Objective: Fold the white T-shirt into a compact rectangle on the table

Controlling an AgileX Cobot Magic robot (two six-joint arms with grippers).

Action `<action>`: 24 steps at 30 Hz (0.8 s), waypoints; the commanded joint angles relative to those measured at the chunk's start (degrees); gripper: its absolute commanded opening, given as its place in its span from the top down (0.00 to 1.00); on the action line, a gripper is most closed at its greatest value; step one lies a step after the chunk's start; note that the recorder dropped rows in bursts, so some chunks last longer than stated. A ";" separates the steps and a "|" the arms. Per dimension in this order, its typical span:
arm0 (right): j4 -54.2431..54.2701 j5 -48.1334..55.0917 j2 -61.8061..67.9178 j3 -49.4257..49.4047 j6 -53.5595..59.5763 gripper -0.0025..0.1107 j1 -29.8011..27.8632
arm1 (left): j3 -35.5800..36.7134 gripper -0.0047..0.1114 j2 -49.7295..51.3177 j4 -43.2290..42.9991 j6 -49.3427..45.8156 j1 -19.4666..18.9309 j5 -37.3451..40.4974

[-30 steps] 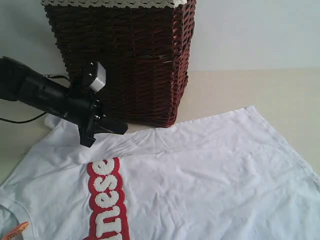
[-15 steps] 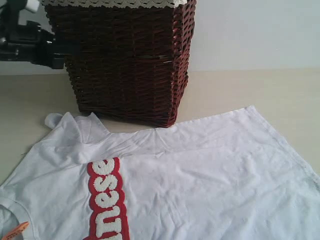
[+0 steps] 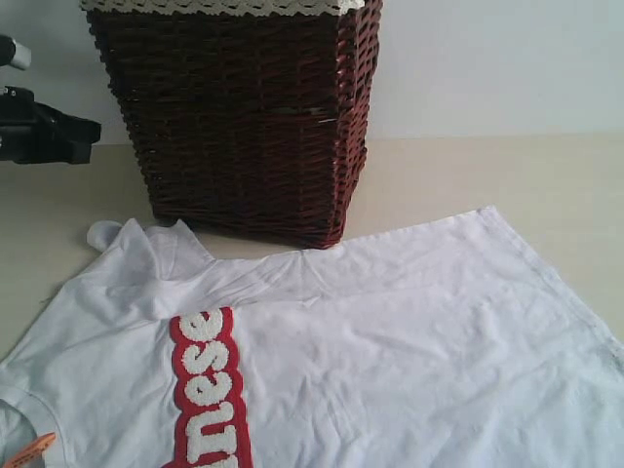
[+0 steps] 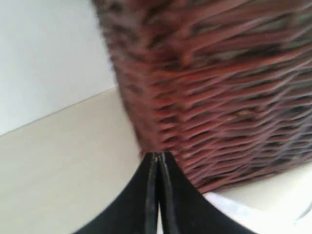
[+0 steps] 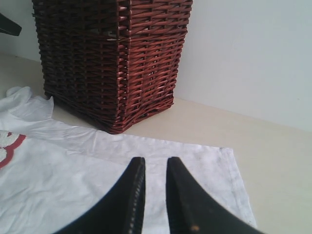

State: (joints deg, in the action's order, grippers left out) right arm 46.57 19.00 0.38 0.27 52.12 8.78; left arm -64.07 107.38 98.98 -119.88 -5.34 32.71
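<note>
The white T-shirt (image 3: 390, 331) lies spread and unfolded on the surface (image 3: 526, 175), in front of the dark wicker basket (image 3: 244, 117), with one sleeve (image 3: 146, 253) bunched at the basket's base; the left gripper (image 4: 157, 157) hangs beside the basket, jaws pressed together on nothing; the right gripper (image 5: 155, 163) hovers above the shirt near its hem corner (image 5: 222, 156), jaws slightly apart and empty; you would do well to smooth that sleeve first, then pinch the fabric right at an edge; the exterior view and, in part, the right wrist view show the red-outlined lettering (image 3: 207, 390); only the right wrist view shows the right gripper.
</note>
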 commanded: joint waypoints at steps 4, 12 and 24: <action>-0.23 -0.06 -0.38 -0.27 0.07 0.83 0.09 | -7.26 0.96 6.63 0.97 -0.28 0.87 -1.81; -0.23 -0.06 -0.38 -0.27 0.07 0.83 0.09 | -14.10 0.96 8.96 0.97 0.53 1.70 0.77; -0.23 -0.06 -0.38 -0.27 0.07 0.83 0.09 | -14.56 0.96 9.10 0.97 0.52 10.52 7.60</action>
State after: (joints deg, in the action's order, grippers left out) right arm 46.57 19.00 0.38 0.27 52.12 8.78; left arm -78.35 116.30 99.77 -119.60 2.01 36.85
